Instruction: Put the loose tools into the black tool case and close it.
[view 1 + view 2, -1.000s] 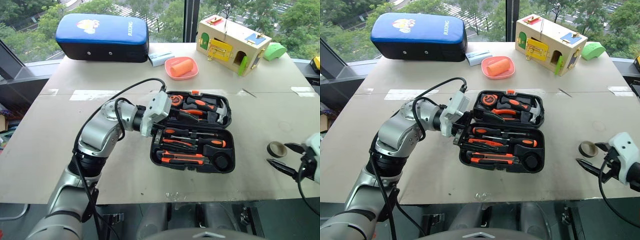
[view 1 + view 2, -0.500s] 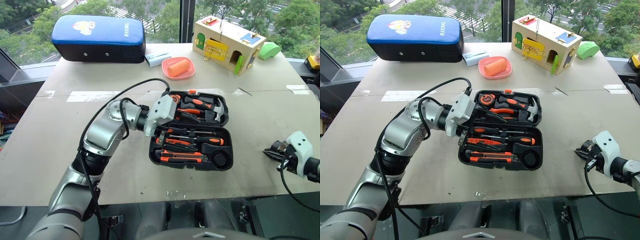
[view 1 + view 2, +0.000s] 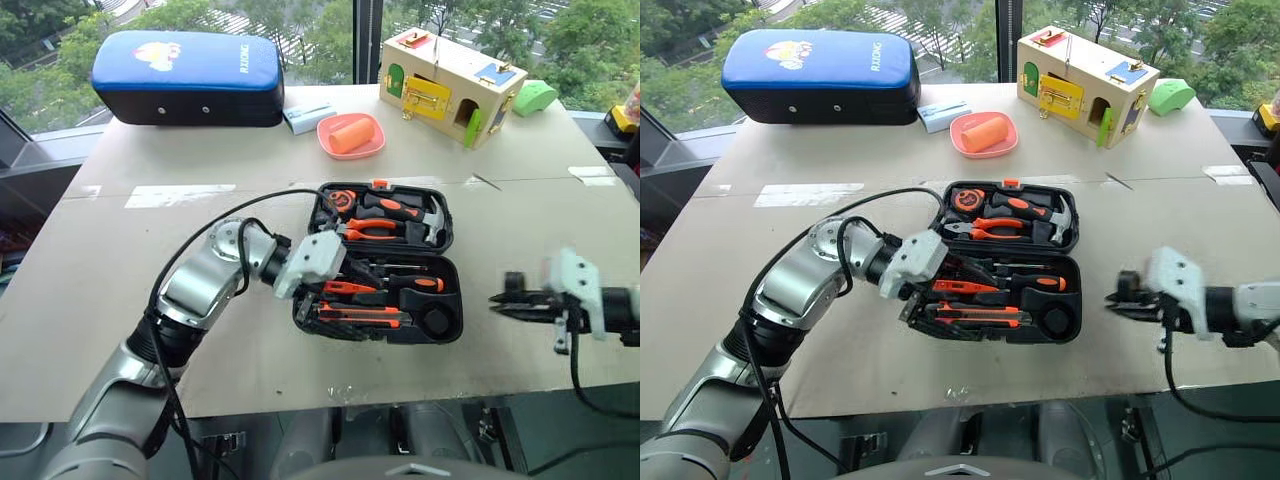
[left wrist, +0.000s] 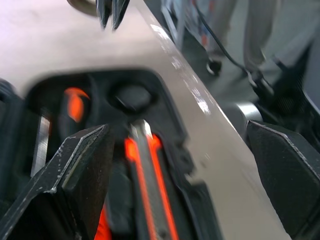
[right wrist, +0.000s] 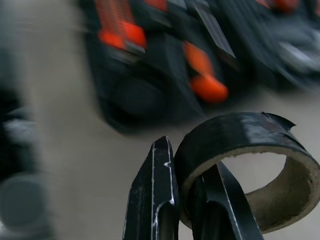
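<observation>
Table (image 3: 90, 280): one, grey; bare room left of the case and along the near edge.
Black tool case (image 3: 440, 298): one, open flat at table centre, two halves, orange-handled tools seated in recesses.
Left end effector (image 3: 312, 298): fingers spread wide over the case's near-left corner.
Right end effector (image 3: 1120, 296): right of the case, clamped on one small dark tape roll (image 5: 250, 150), pinching its wall.

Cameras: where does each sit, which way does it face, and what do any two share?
Head views: high, looking forward and down on the table, open case, both arms.
Left wrist view: along the open left gripper into the case; right gripper beyond.
Right wrist view: along the right gripper, shut on the tape roll, facing the case.
Shared: both wrist views show the case's round recess.
</observation>
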